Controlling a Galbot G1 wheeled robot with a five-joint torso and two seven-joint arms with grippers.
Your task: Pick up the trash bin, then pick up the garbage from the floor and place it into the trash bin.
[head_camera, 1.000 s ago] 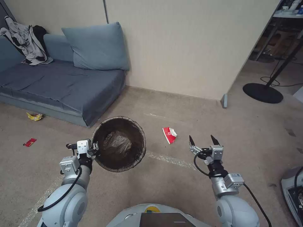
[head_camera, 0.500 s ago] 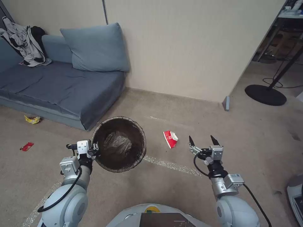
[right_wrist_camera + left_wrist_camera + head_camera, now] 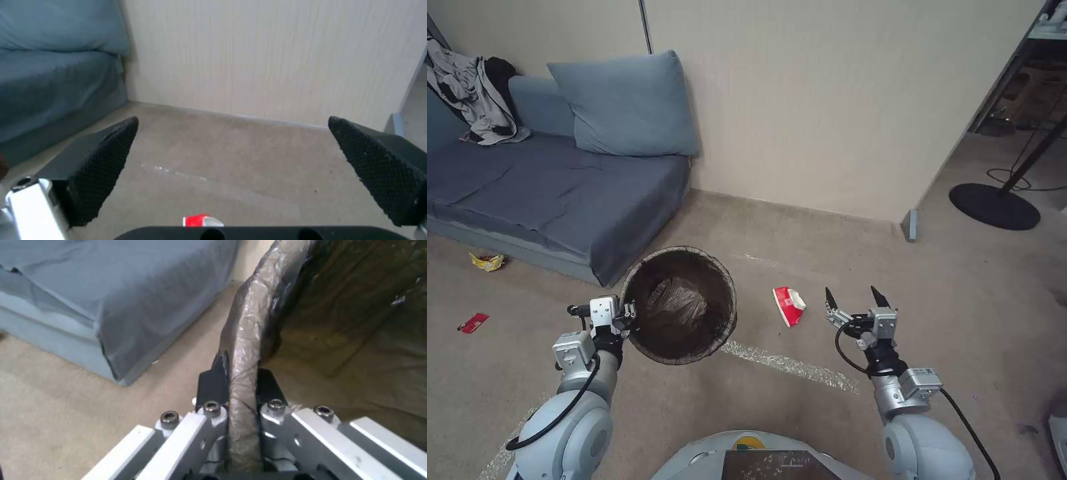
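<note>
moved: whole head view has shifted, so the camera has moved, not the things; the carton (image 3: pixel 789 304) now sits closer to the right gripper than it did a second ago, and the sofa (image 3: pixel 560 193) has slid leftward in view. both arms hold the same pose against the robot's body.
done: bin (image 3: pixel 679 305) is picked up, carried off the floor by its rim, with a crumpled bag lining it.
left: none of the floor garbage looks collected yet, as far as i can judge. the carton lies on the carpet just right of the bin; a yellow wrapper (image 3: pixel 487 261) lies well left of the bin at the sofa's foot, and a red wrapper (image 3: pixel 473 323) lies on the carpet, also far left of the bin.
left gripper (image 3: pixel 238 381): pressed together on the bin's rim at its left side, pinching the bag-covered edge between both fingers.
right gripper (image 3: pixel 854 298): spread wide, holding nothing, touching nothing; it hangs above the carpet right of the bin, with the carton between it and the bin.
</note>
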